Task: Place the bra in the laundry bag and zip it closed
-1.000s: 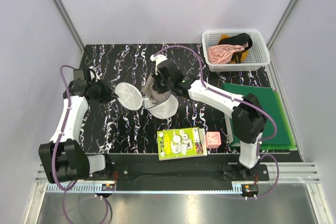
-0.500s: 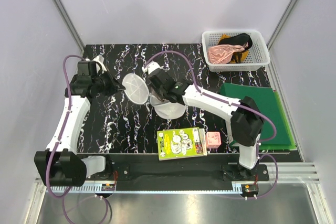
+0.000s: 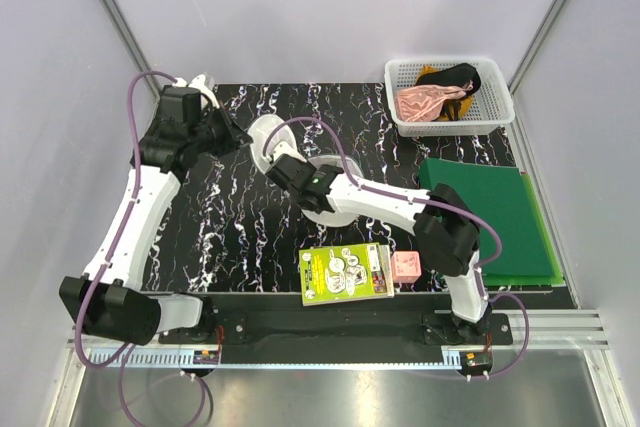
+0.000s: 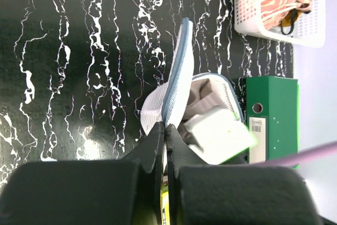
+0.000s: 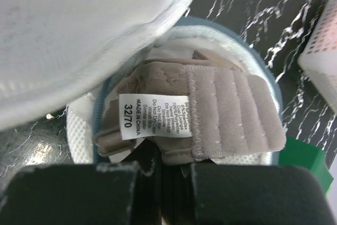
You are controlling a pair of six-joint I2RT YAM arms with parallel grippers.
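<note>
The white mesh laundry bag (image 3: pixel 328 213) lies open mid-table, its lid (image 3: pixel 262 141) raised on edge. My left gripper (image 3: pixel 240 137) is shut on the lid's zip rim (image 4: pixel 176 77), pinching it at the fingertips (image 4: pixel 166 130). The beige bra (image 5: pixel 231 109), with a white care label (image 5: pixel 152 117), lies folded inside the bag's bowl (image 4: pixel 210 90). My right gripper (image 3: pixel 290 169) reaches down into the bowl and is shut on the bra's fabric edge (image 5: pixel 164 164). The lid's white mesh (image 5: pixel 79 25) hangs over it. From above, the right arm hides the bra.
A white lattice basket (image 3: pixel 497 107) with a pink and a black garment stands at the back right. Green folders (image 3: pixel 490 212) lie at the right. A yellow-green booklet (image 3: pixel 347 273) and a pink cube (image 3: pixel 406 266) sit near the front edge.
The left gripper has carried the lid up and toward the back. The right gripper has moved down into the bag with the bra.
</note>
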